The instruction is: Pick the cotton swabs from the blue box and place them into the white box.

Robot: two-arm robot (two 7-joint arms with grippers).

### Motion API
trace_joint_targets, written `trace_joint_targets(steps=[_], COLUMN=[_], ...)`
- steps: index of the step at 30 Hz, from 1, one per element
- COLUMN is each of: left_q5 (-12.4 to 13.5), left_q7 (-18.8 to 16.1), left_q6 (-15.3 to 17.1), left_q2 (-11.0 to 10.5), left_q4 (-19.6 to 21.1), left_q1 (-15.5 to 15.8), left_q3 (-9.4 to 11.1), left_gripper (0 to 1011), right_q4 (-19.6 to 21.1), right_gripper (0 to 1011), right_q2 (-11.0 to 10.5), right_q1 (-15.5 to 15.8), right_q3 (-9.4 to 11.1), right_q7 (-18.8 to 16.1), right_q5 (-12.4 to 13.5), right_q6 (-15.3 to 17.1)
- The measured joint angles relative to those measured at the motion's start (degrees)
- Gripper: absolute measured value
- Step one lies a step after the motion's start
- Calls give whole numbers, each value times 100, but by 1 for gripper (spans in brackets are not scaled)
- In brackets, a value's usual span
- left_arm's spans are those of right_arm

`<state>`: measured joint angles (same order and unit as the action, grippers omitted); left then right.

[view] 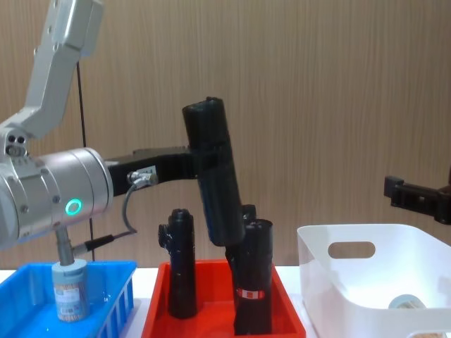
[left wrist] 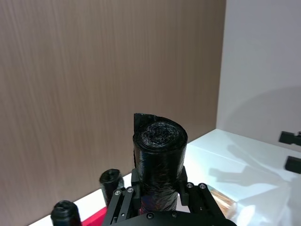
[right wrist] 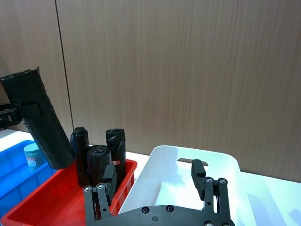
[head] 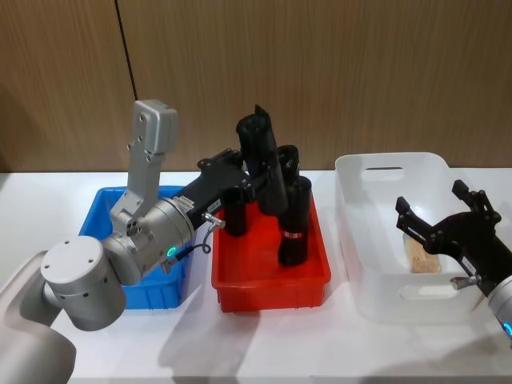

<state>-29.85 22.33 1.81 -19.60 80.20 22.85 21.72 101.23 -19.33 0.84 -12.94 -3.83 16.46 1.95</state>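
My left gripper (head: pixel 250 178) is shut on a tilted black roll (head: pixel 262 152) and holds it above the red tray (head: pixel 272 286); the roll (left wrist: pixel 160 150) stands between the jaws. One tub of cotton swabs (view: pixel 70 290) stands in the blue box (view: pixel 116 303), below the left arm, and it appears again as a pale-lidded tub (right wrist: pixel 32 156). My right gripper (head: pixel 432 200) hangs open over the white box (head: pixel 392 164). Cotton swabs (head: pixel 422 258) lie on that box's floor under it, and a pale lid (view: pixel 407 303) peeks over the rim.
Three more black rolls (head: pixel 294 228) stand upright in the red tray between the two boxes. A wooden wall (head: pixel 320 72) closes the back of the white table (head: pixel 264 344). The left arm's elbow (head: pixel 80 284) covers part of the blue box (head: pixel 160 296).
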Motion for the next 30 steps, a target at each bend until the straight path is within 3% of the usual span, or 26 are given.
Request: trace_joint_targets(steps=[12, 19, 30], left_q5=[-113, -143, -134], left_q7=[320, 847, 1961], left_q6=[491, 598, 671], left_q2=[-63, -36, 9], left_q4=[380, 254, -228], left_q1=[-27, 118, 414], left_q3=[8, 10, 6], left_gripper=[450, 450, 451], right_q4=[0, 0, 0], right_gripper=[1001, 1001, 1001], right_q2=[0, 0, 0], right_q1=[0, 0, 0], right_q3=[0, 0, 0], right_q7=[0, 0, 0], right_q5=[0, 0, 0], right_q6=[0, 0, 0])
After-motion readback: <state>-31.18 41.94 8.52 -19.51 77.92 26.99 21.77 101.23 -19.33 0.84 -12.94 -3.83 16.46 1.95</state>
